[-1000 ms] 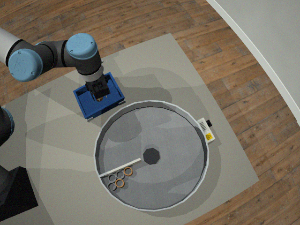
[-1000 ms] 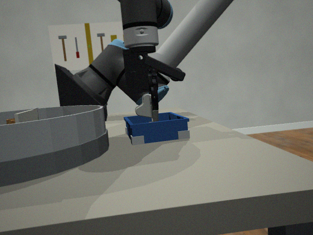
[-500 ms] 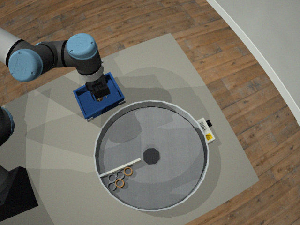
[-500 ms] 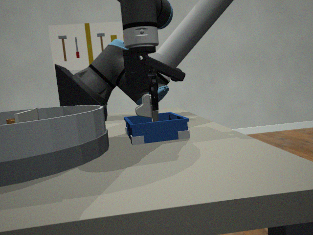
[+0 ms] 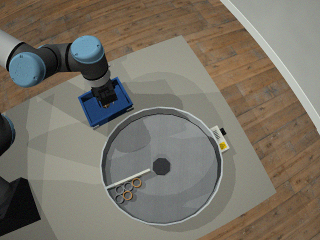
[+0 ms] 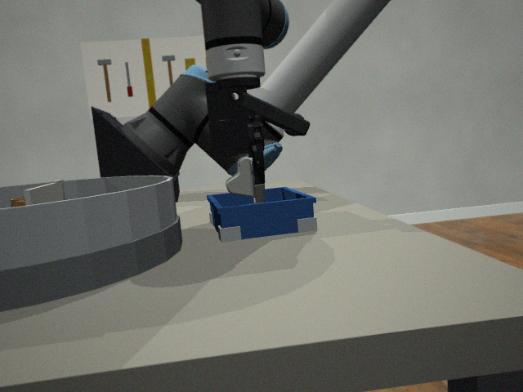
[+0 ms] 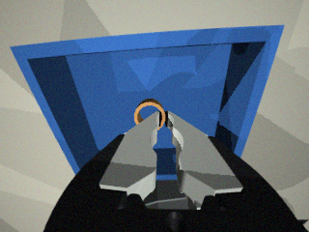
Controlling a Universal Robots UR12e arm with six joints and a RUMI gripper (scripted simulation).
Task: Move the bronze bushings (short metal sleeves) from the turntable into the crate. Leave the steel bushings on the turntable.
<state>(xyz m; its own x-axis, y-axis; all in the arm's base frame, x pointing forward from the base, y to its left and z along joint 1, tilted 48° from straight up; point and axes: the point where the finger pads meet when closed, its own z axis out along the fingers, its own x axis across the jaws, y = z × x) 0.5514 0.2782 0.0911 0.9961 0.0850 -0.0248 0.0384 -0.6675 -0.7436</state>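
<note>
End effector (image 5: 109, 103) (image 6: 258, 199) (image 7: 162, 112) over blue crate (image 5: 104, 120) (image 6: 265, 219) (image 7: 145, 40), pinching one bronze bushing (image 5: 107, 105) (image 7: 136, 117) by its wall; turntable (image 5: 180, 155) (image 6: 84, 232) carries two more.
</note>
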